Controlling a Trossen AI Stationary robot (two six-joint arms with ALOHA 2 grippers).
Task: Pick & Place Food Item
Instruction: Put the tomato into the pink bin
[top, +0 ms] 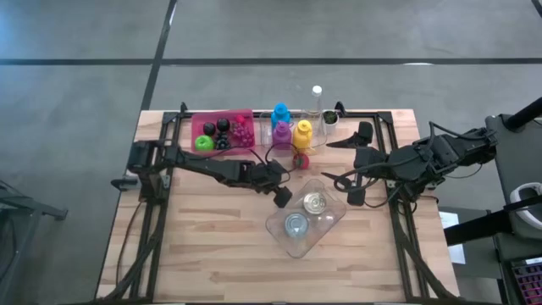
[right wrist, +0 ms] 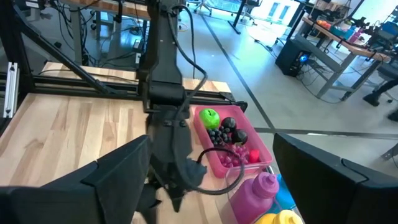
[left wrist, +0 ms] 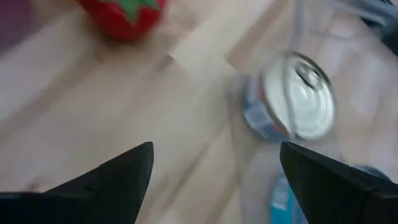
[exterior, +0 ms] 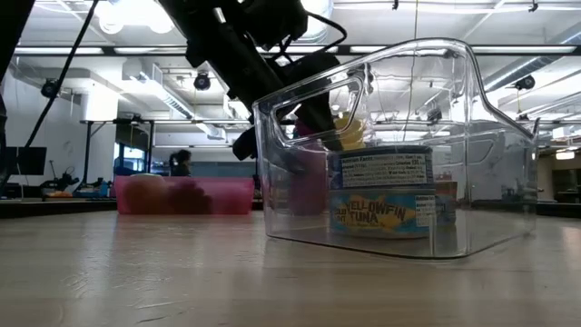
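Clear bin (top: 334, 222) sits mid-table; left claw (top: 282, 197) open beside its rim.

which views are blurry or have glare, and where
Left wrist view: motion blur smears the tuna can and the red strawberry; the left gripper fingers, open, stay fairly crisp. Low view: ceiling lights glare at top and reflect off the clear bin, though the can label reads clearly. Right wrist view: sharp on the pink tray. High view: evenly lit.
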